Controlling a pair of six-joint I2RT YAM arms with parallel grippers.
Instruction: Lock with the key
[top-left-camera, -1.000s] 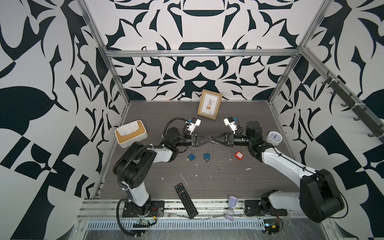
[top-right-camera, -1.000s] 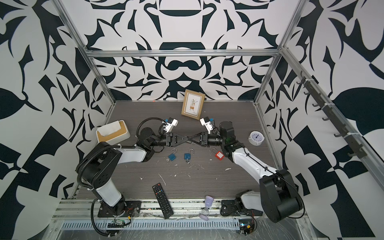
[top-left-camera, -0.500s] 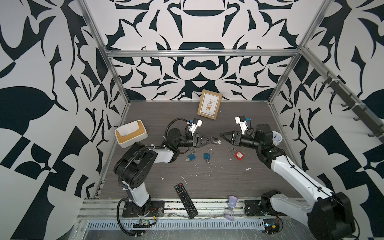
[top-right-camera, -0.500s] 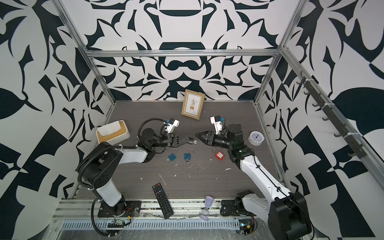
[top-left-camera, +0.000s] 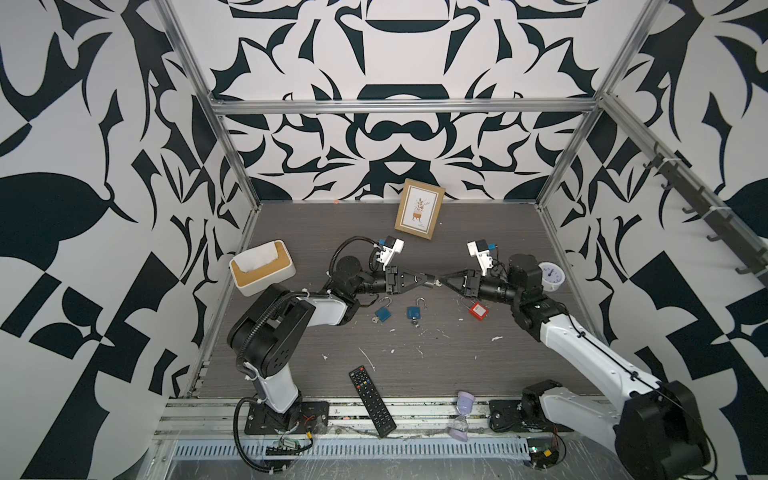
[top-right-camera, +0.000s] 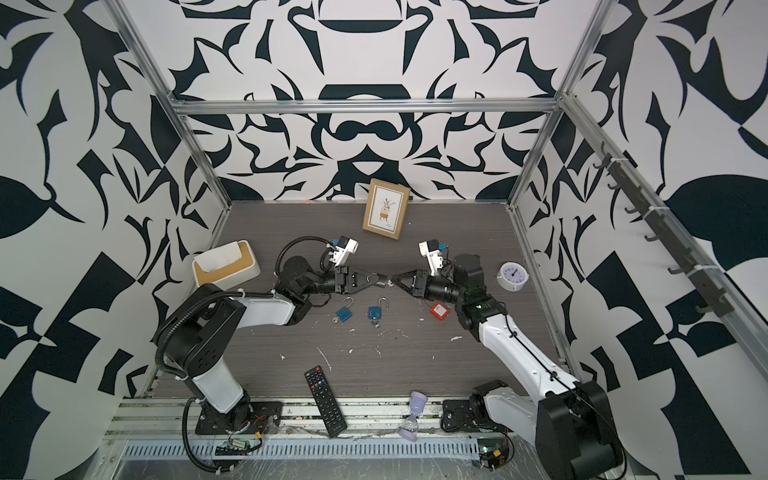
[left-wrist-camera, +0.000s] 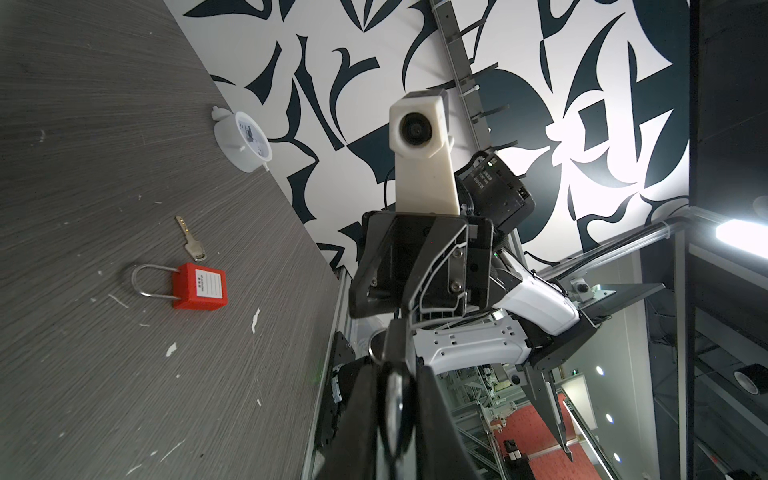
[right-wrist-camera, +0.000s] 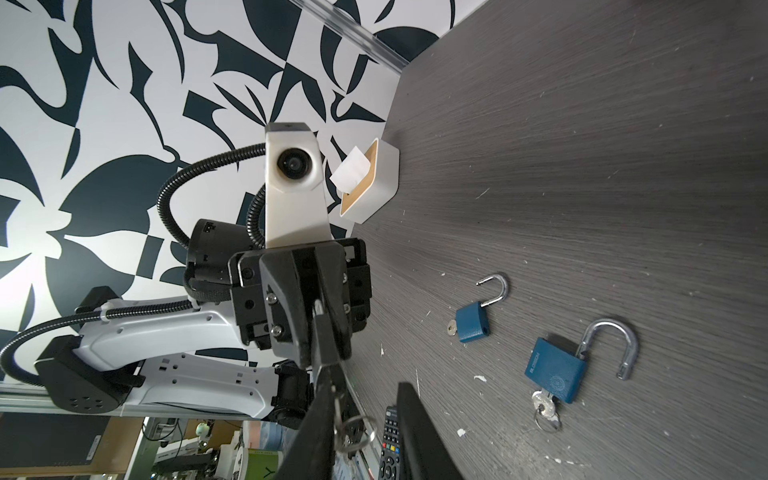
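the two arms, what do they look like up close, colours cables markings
Both arms have glossy white shells between black cylindrical joints: left arm, right arm. Each ends in black triangular jaws with a white camera housing. A black ribbed hose runs along the left arm; a thin black cable lines the right.

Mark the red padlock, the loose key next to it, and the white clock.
red padlock (left-wrist-camera: 199, 286): left wrist view, on the red body.
loose key (left-wrist-camera: 194, 250): left wrist view, on its silver head.
white clock (left-wrist-camera: 248, 139): left wrist view, on the dial.
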